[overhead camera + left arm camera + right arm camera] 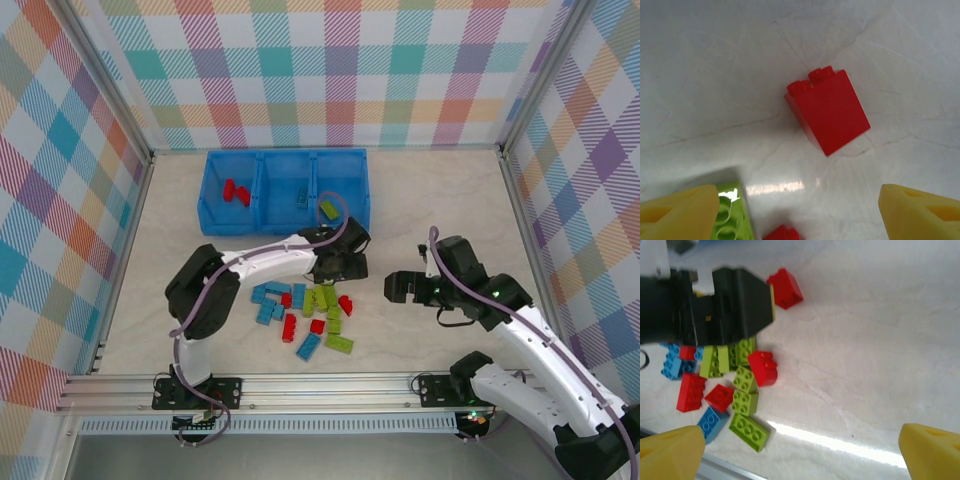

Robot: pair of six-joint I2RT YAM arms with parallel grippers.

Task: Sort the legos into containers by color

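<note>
The left claw (800, 215) is wide open and empty, with a red brick (827, 112) on the worktop (715, 75) just ahead of it. The right claw (800, 455) is likewise spread wide and empty, well apart from the loose legos (320, 300) clustered near the blue tray (230, 220). The containers (285, 153) hold red bricks (236, 192) at left, a blue brick (302, 197) in the middle and a green brick (328, 209) at right.

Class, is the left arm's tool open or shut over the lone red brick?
Open. The left tool has yellow fingers far apart at the wrist view's bottom corners; the red brick lies untouched beyond them.
</note>
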